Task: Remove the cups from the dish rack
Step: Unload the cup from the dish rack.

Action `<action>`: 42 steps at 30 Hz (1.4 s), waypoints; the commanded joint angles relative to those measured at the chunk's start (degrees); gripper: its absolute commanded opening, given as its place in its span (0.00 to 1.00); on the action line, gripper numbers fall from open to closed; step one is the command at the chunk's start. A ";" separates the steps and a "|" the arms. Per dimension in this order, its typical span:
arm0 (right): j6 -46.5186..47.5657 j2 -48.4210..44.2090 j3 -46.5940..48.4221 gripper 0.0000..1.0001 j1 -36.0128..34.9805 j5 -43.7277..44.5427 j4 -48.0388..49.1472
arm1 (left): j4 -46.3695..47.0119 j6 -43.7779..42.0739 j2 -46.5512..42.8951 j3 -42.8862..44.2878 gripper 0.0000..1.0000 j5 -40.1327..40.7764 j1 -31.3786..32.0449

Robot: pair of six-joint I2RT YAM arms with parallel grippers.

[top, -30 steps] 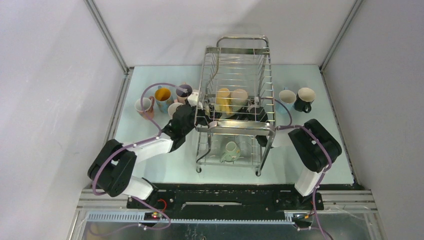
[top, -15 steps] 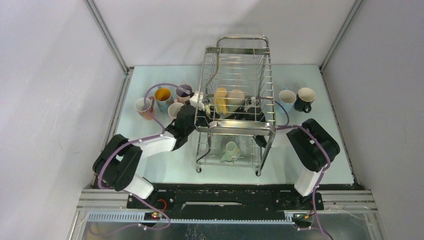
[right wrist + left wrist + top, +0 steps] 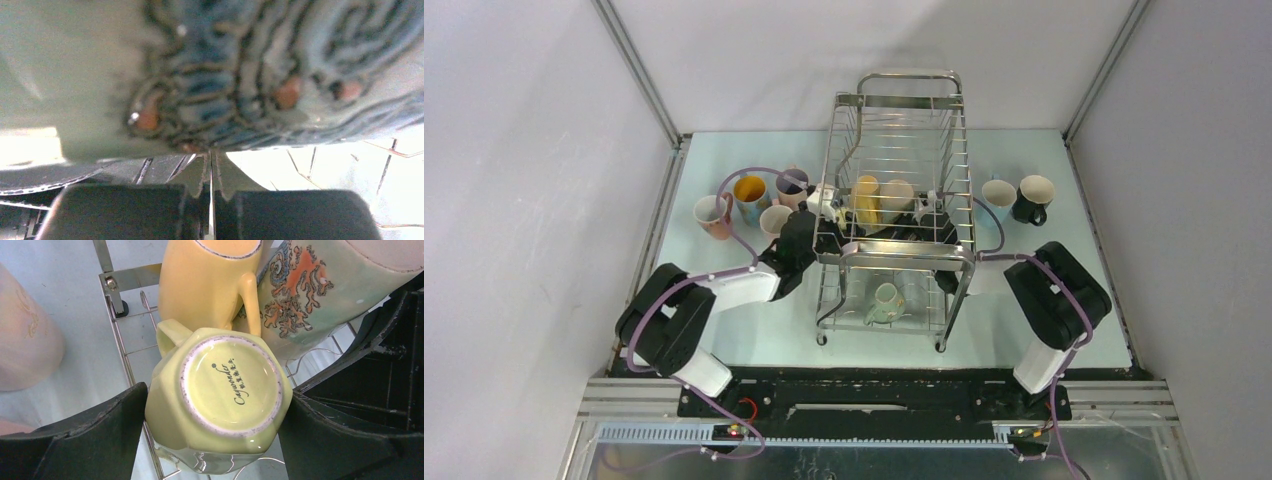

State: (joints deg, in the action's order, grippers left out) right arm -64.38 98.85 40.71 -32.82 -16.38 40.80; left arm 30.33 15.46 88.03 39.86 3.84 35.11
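The dish rack [image 3: 902, 110] stands mid-table. On its upper tier lie a yellow cup [image 3: 866, 196] and a cream patterned cup [image 3: 898, 192]. My left gripper [image 3: 826, 214] is at the tier's left end. In the left wrist view it [image 3: 217, 405] is shut on a pale green cup [image 3: 225, 385], one finger on each side of the upturned base. The yellow cup [image 3: 210, 280] and the patterned cup [image 3: 320, 290] lie just beyond. My right gripper [image 3: 932, 212] is inside the upper tier, shut [image 3: 211, 165], with its tips against the patterned cup [image 3: 225, 75]. Another pale green cup [image 3: 885, 301] lies on the lower tier.
Several cups stand on the table left of the rack: pink [image 3: 712, 214], orange-lined [image 3: 749, 190], dark-lined [image 3: 791, 183] and cream [image 3: 773, 219]. A light blue cup [image 3: 998, 195] and a black cup [image 3: 1034, 196] stand to the right. Rack wires [image 3: 125, 350] surround both grippers.
My left arm has lowered its gripper a little, its elbow swinging right. The yellow and patterned cups have shifted slightly to the left. The right arm has barely moved.
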 commanded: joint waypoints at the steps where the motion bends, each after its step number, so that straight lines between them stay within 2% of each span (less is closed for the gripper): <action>1: 1.35 -3.71 1.83 0.00 -0.75 0.51 -1.42 | -1.67 -0.55 1.46 1.73 0.64 0.77 0.21; 7: 1.96 -6.82 1.79 0.00 -0.76 0.95 -4.41 | -0.27 1.30 -1.10 0.50 0.29 2.07 0.15; 18: 2.65 -12.35 1.05 0.00 -0.58 2.23 -9.76 | 2.50 5.33 -5.89 -1.97 0.01 1.54 0.04; 34: 4.26 -19.04 -1.24 0.00 1.06 2.23 -15.13 | -1.51 15.40 -10.86 -1.06 0.00 -1.39 -2.83; 42: 4.36 -18.76 -1.24 0.03 1.28 1.90 -16.10 | -4.23 17.61 -10.51 -0.50 0.00 -2.61 -3.65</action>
State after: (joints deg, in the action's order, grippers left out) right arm -61.49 80.99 39.75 -31.77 -15.05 24.88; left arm 23.00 30.28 79.75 38.20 2.52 31.94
